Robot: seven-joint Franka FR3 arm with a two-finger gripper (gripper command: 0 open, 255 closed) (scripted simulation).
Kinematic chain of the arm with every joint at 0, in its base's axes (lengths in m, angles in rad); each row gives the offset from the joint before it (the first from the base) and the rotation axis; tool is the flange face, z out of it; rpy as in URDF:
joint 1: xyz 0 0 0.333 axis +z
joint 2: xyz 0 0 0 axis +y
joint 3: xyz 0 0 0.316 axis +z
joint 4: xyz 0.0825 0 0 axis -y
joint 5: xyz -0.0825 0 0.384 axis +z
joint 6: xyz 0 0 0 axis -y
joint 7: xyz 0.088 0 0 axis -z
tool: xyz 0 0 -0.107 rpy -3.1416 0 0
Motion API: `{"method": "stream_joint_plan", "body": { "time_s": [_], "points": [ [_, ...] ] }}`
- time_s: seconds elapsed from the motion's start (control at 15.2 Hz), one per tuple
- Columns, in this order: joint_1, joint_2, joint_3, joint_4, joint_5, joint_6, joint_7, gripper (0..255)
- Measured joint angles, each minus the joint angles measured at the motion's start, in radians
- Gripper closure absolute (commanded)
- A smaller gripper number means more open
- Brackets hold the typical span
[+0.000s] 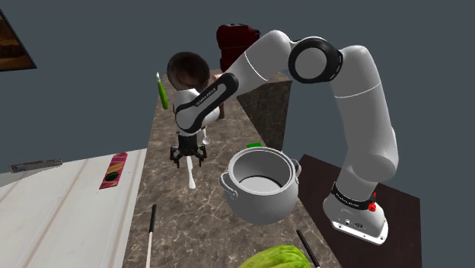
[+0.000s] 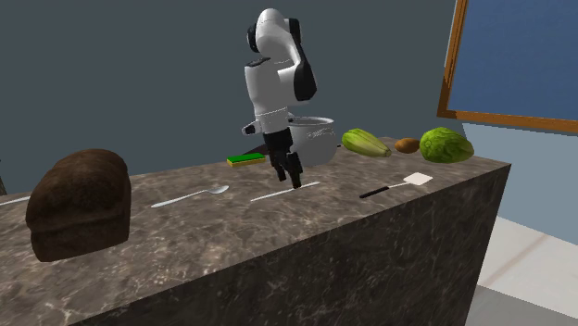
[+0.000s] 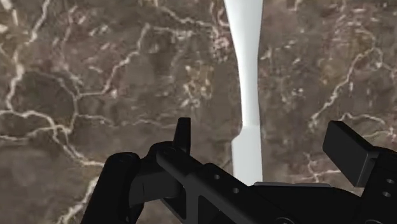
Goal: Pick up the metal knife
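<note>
One slim knife (image 3: 247, 76), drawn plain white with no metal sheen, lies flat on the brown marbled worktop (image 3: 95, 76). Its broad far end narrows to a thin waist, then steps out slightly into a straight part near the hand (image 3: 263, 132). The hand hangs low over it, fingers wide apart either side of the knife, gripping nothing. In the second exterior view the knife lies between a spoon (image 2: 190, 196) on the left and a spatula (image 2: 398, 185) on the right. Lettering on the forearm (image 1: 207, 97) is too small to read.
</note>
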Motion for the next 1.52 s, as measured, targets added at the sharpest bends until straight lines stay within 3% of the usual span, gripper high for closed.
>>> {"method": "stream_joint_plan", "body": {
  "time_s": [0.13, 0.2, 0.86, 1.52],
  "points": [
    [0.000, 0.012, -0.001, -0.007, 0.000, 0.018, -0.004, 0],
    [0.001, 0.015, -0.001, -0.008, 0.000, 0.022, -0.004, 255],
    [0.001, 0.017, -0.001, 0.002, -0.001, 0.024, -0.005, 255],
    [-0.006, -0.053, 0.004, 0.012, 0.004, -0.063, 0.008, 255]
  ]
}}
